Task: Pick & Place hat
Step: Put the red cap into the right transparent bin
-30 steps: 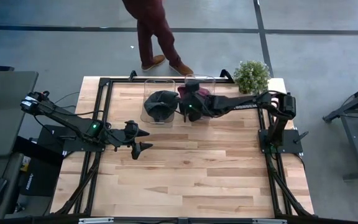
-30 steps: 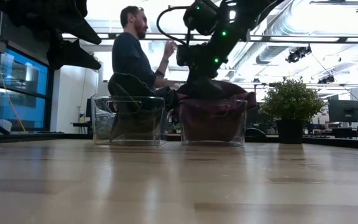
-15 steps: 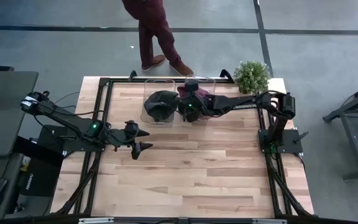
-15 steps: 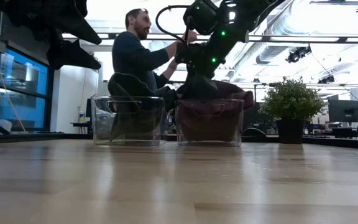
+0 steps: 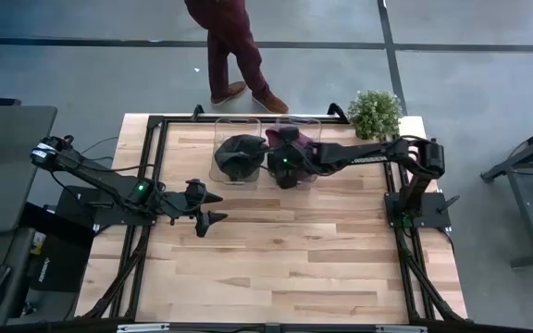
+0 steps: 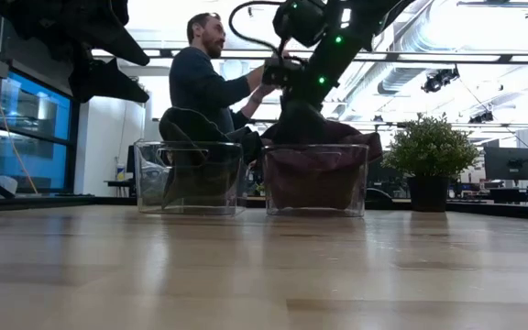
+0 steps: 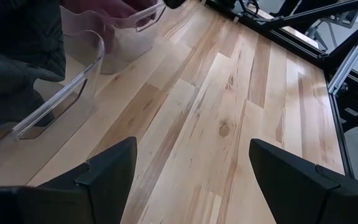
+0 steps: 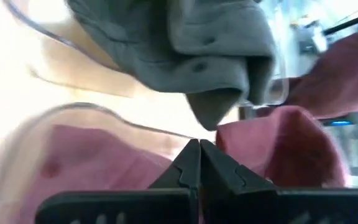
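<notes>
Two clear bins stand side by side at the table's far edge. The left bin (image 5: 222, 139) holds a dark grey hat (image 5: 239, 155), also seen as the grey hat (image 8: 185, 43) in the right wrist view. The right bin (image 6: 351, 183) holds a maroon hat (image 5: 308, 143), heaped above the rim. My right gripper (image 8: 199, 152) reaches down into this bin, shut amid the maroon cloth (image 8: 104, 168). My left gripper (image 5: 213, 207) hangs open above the table's left middle, with nothing between its fingers (image 7: 110, 171). My right gripper comes at the maroon hat from above, slanting from the table's right, and is shut in its cloth near the bin's left side (image 8: 229, 140). The shut fingers hide which part and how many layers they pinch. The hat rests in its bin.
A potted plant (image 5: 375, 113) stands at the far right corner, close to the maroon hat's bin. A person (image 6: 204, 82) stands just beyond the far edge, an arm stretched toward my right arm. Bare wood (image 5: 285, 259) stretches over the near half.
My right gripper has shut in the maroon hat and shifted a little toward the table's near edge; the maroon hat's bin has slid slightly the same way. The person behind the table has turned and stretched an arm toward my right arm.
</notes>
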`<state>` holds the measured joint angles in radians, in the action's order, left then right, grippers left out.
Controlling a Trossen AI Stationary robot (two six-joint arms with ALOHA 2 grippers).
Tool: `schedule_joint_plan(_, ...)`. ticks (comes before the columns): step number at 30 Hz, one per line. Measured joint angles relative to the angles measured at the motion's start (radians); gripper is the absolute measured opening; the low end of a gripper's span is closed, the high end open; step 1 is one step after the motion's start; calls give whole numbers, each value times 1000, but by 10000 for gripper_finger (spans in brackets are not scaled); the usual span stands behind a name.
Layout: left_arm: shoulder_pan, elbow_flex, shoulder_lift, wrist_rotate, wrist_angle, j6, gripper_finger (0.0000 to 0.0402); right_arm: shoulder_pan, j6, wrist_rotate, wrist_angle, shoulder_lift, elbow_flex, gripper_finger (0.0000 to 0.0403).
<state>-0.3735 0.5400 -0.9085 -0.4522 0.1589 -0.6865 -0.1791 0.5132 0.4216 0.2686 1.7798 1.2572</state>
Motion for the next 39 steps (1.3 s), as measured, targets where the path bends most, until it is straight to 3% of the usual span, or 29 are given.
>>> schedule_joint_plan(5,0,0,0,0,0,0,302,11,-94,-57,35,-24,0,1)
schedule_joint_plan(14,0,0,0,0,0,0,302,33,-65,48,-38,-121,0,13)
schedule_joint_plan(18,0,0,0,0,0,0,302,14,-32,12,-25,-164,0,50)
schedule_joint_plan(28,0,0,0,0,0,0,302,-50,-8,-9,5,-183,0,200)
schedule_joint_plan(33,0,0,0,0,0,0,302,-70,-70,2,98,-177,31,219)
schedule_joint_plan(39,0,0,0,0,0,0,302,-62,-112,4,270,-117,180,220)
